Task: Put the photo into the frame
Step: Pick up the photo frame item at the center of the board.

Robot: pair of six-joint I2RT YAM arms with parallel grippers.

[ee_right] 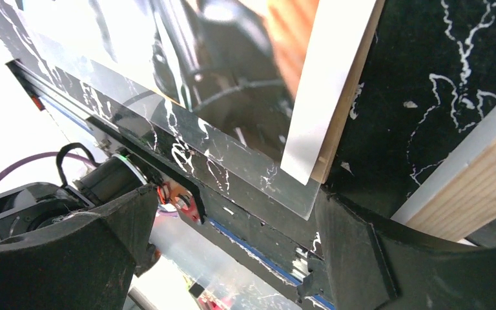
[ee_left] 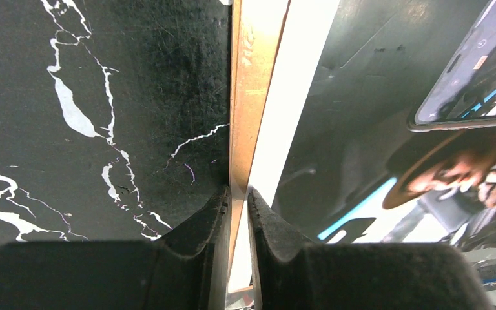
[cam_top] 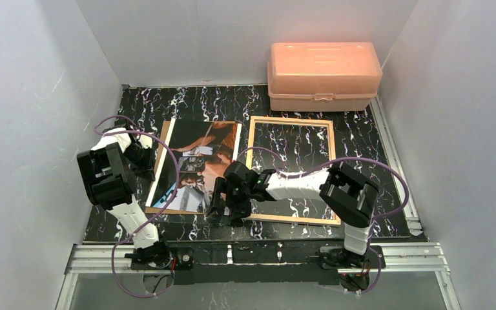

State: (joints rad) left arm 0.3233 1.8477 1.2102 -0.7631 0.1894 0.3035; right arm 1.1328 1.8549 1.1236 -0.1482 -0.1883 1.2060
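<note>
Nearest the arms, the right gripper (ee_right: pixel 232 194) is hanging low over the near edge of the table (ee_left: pixel 103 97). Its two fingers are spread as wide as they go and are gripping nothing. They are straddling the near right corner of a clear pane (ee_right: pixel 258 174) that is sticking out from under the photo (cam_top: pixel 197 165). A little farther in, on the left, the left gripper (ee_left: pixel 239 192) is sitting at the photo's left edge with its fingers almost together. The thin edge of a brown board (ee_left: pixel 245 97) lying under the print is running into the narrow gap between them, so it looks to be pinching that board. Whether the print's white margin is caught too is not clear. The photo is lying flat and face up on the board, left of the table's middle. Just to its right, past a strip of dark marbled table, the frame (cam_top: pixel 289 121) is lying wooden back up, with the table showing through its opening. Against the far wall an orange plastic box (cam_top: pixel 323 74) is sitting shut. The step in hand seems to be freeing the print from its stack. To do it well, the left fingers should be gripping the print alone and raising its edge slowly, with the right fingers steadying the pane and board. The print can then be carried level across to the frame's opening.
</note>
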